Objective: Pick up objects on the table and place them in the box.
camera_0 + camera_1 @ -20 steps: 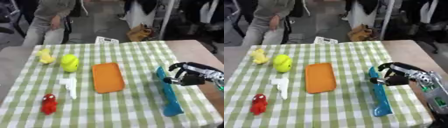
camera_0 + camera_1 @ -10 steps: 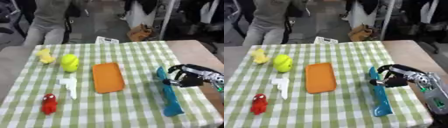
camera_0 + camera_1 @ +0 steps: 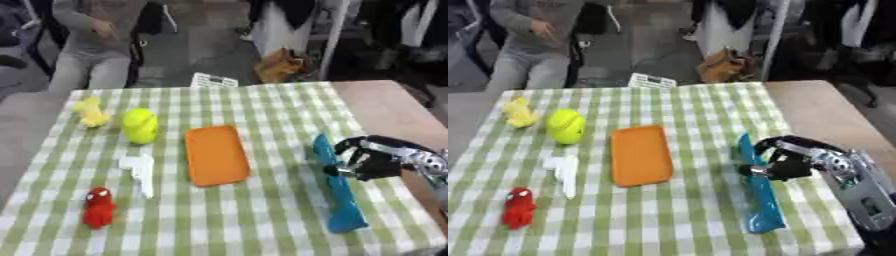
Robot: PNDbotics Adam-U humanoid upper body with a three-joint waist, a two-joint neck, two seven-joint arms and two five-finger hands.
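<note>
Across the work area a table [image 3: 385,102] with a plain brownish top is seen, most of it covered by a green-and-white checked cloth [image 3: 262,110] that lies flat and reaches the near edge. Beyond the far edge a dark floor is visible, with a small white printed card [image 3: 214,80] just past the cloth and a brown bag-like shape [image 3: 280,65] further back among dark furniture legs. On the cloth, six items are laid out well apart. At centre an orange tray [image 3: 216,155] is placed, flat, rectangular with rounded corners and a smooth matte surface. To its left a rounded yellow-green object [image 3: 140,126] with a smooth skin is found, and beyond it, near the far left corner, a small yellow figure [image 3: 90,111] of lumpy outline. Nearer the front, a white angular piece [image 3: 138,171] and a small red figure [image 3: 98,207] are located. To the right of the tray a long, narrow teal object [image 3: 759,192] is laid lengthwise, glossy and slightly curved. At its upper part the right hand [image 3: 794,160], black with silver joints, is positioned, its fingers [image 3: 765,170] open above the teal object; it is not clasped. No box and no left hand are shown in either view.
</note>
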